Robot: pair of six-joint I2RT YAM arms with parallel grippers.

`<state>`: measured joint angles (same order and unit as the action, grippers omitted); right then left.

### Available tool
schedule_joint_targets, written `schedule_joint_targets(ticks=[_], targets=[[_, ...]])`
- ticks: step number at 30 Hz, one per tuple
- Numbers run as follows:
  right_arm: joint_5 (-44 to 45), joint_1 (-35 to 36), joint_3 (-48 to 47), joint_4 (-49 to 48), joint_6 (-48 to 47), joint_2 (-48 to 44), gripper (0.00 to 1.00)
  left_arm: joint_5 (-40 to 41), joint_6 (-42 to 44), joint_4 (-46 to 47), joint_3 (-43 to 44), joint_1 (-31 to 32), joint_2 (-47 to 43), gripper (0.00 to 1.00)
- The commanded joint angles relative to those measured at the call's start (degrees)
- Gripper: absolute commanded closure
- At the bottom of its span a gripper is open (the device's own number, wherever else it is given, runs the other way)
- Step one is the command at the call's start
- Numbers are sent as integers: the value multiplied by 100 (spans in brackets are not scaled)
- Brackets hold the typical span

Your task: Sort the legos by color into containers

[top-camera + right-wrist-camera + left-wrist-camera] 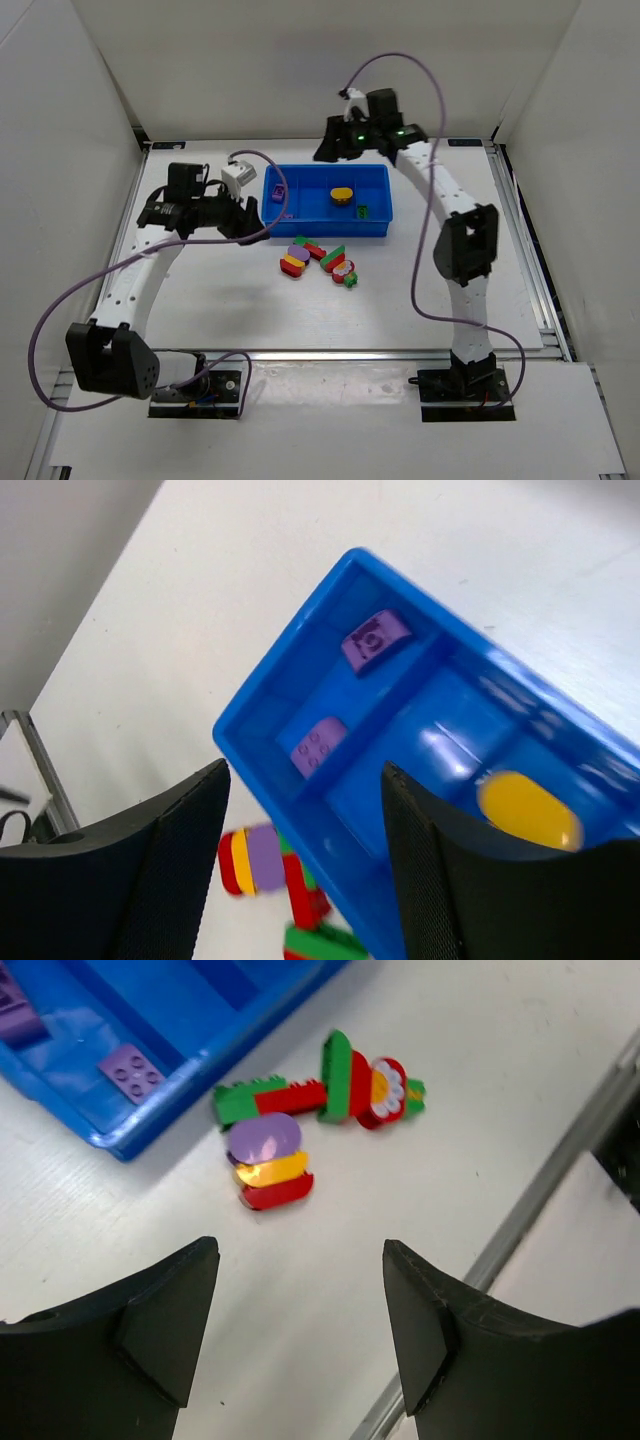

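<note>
The containers are compartments of one blue tray (pixel 325 236) (pixel 150 1132) (pixel 262 765). Its left compartment holds two purple legos (pixel 276 190) (pixel 375 638) (pixel 132 1068). A yellow oval (pixel 342 194) (pixel 528 808) lies in a middle compartment, and a green piece (pixel 362 210) sits right of it. Loose legos lie in front of the tray: a purple, yellow and red oval stack (pixel 294 260) (pixel 268 1160), green and red bricks (pixel 316 248) (pixel 270 1098) and a red and green cluster (pixel 342 267) (pixel 365 1085). My left gripper (pixel 245 218) (pixel 300 1295) hangs open and empty by the tray's left front corner. My right gripper (pixel 332 150) (pixel 305 815) is open and empty above the tray's back edge.
White walls close in the table on the left, back and right. A metal rail (pixel 520 1220) runs along the table's near edge, and purple cables (pixel 60 310) loop from both arms.
</note>
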<state>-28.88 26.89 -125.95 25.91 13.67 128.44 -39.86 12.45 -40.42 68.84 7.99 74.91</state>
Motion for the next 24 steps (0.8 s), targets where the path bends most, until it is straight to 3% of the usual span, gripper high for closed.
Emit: schedule_joint_targets(ticks=[1,7,9,12,15,21,24], targets=[[-591,-641,517,282,-794,-1117,34,-680,1092,-747,-169,-17,-293,23],[-1628,-976,2001,1616,-2981,-2261,39,-655,1198,-748,-257,343,-241,25],[-1664,-958,2371,1995,-3736,-2690,40,-664,1312,-748,-213,501,-232,25],[-1516,-958,3241,2374,-4117,-3305,40,-576,1506,-730,-108,791,-40,25],[-973,-696,4208,2305,-3979,-3999,42,-225,1497,-721,138,1020,268,26],[1248,253,6114,1444,-2163,-5240,45,92,1392,-415,306,994,454,28],[1675,711,6616,1127,-1746,-5584,48,232,1278,-168,87,985,349,28]])
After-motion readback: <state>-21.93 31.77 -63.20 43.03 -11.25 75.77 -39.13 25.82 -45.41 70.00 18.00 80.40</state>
